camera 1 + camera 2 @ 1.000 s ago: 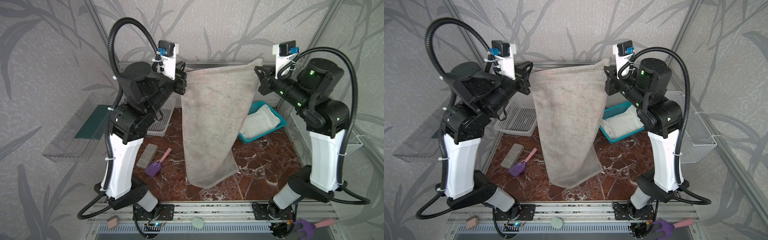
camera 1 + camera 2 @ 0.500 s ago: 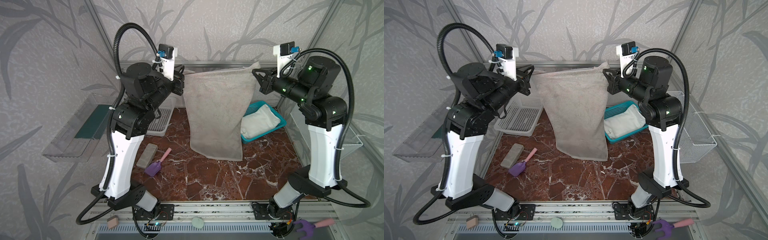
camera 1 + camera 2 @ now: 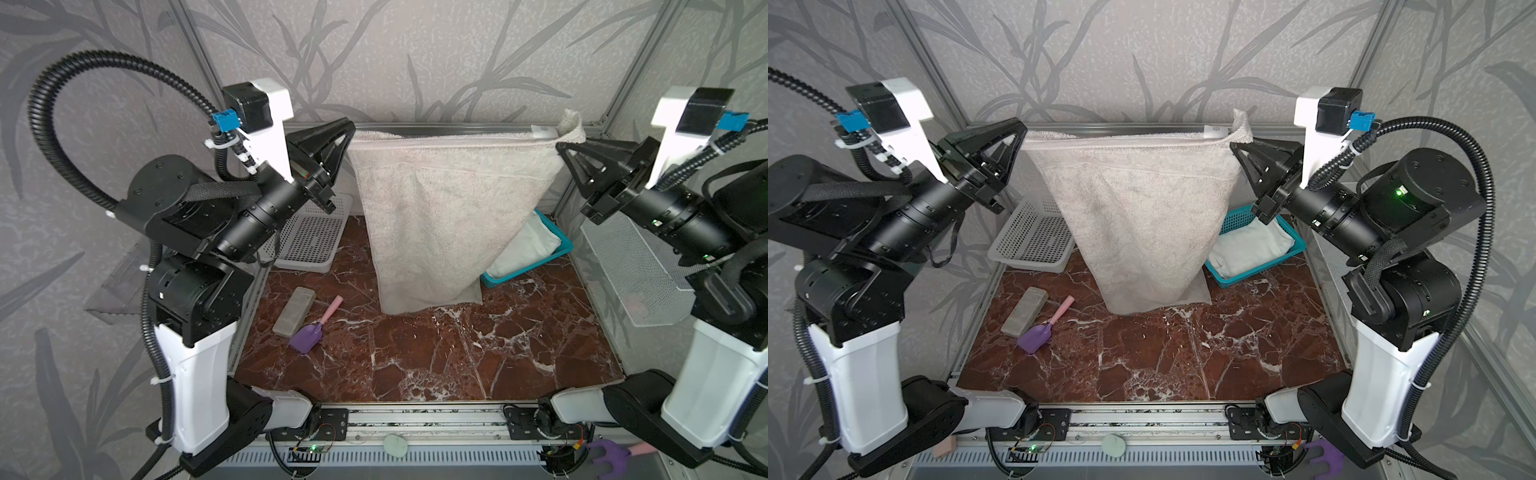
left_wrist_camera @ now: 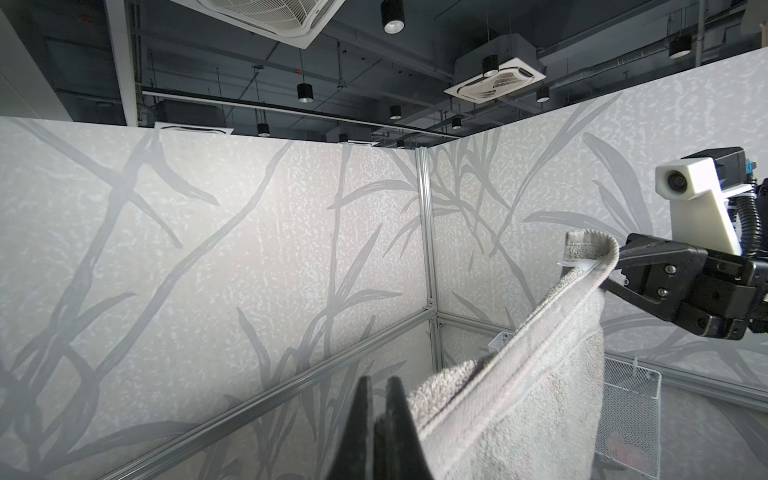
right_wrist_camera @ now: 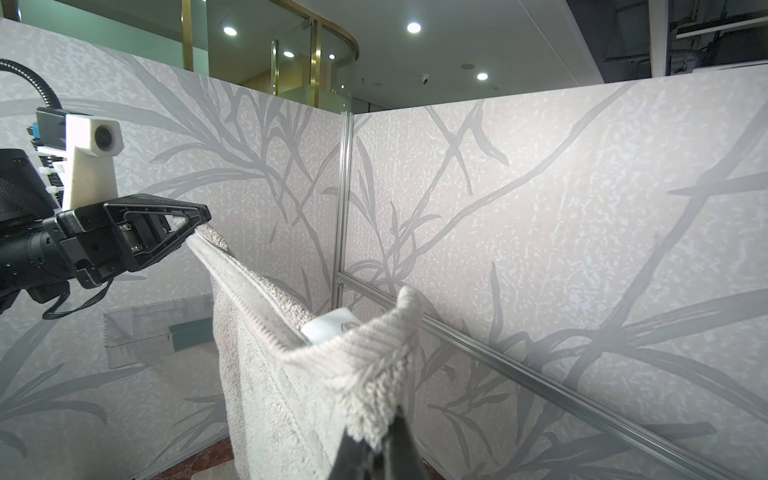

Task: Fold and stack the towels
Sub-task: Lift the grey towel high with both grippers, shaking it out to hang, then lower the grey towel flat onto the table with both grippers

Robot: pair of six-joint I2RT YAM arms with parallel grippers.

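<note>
- Grey towel [image 3: 440, 216]: hung at rear centre, long axis vertical, top hem stretched level, lower end (narrower) touching marble tabletop [image 3: 457, 357].
- Left gripper [image 3: 350, 126]: clamped on towel's top left corner.
- Right gripper [image 3: 560, 145]: clamped on top right corner.

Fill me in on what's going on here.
A grey towel hangs stretched between the two arms, at the back of the table. The left gripper is shut on one top corner, the right gripper on the other. Its lower edge is about at the marble. A white towel lies in the teal basket behind it.
</note>
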